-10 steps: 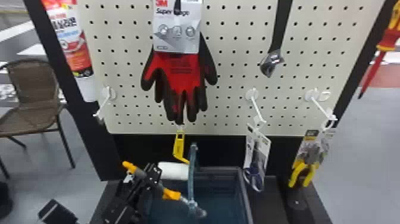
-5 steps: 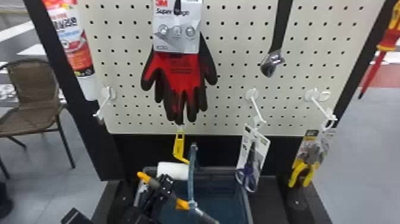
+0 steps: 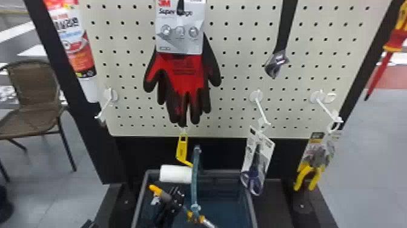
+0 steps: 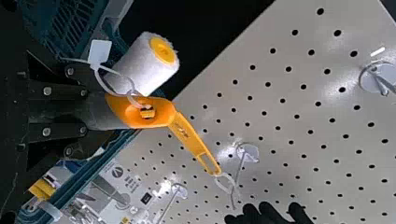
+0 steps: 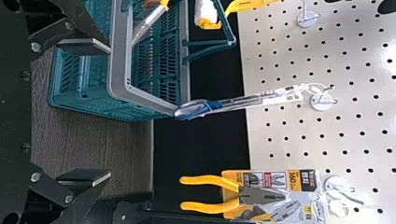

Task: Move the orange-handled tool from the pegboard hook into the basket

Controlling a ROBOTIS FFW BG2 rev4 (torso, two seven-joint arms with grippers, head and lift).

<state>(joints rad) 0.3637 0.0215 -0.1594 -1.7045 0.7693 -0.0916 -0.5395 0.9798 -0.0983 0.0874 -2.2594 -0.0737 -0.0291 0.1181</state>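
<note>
Orange-handled tool [image 4: 140, 119]: clamped in left gripper [image 4: 85, 111]; snagging on basket handle [image 3: 196, 179] was risked by slant; right gripper [image 5: 110, 111] was spread.

Orange and grey on the tool [image 4: 135, 114]; red and black across the gloves [image 3: 187, 75]; teal lattice around the basket [image 5: 169, 56]; black-dotted cream over the pegboard [image 3: 236, 72].

Head view looks down, wrist views closer, all facing the pegboard [image 3: 246, 72].
</note>
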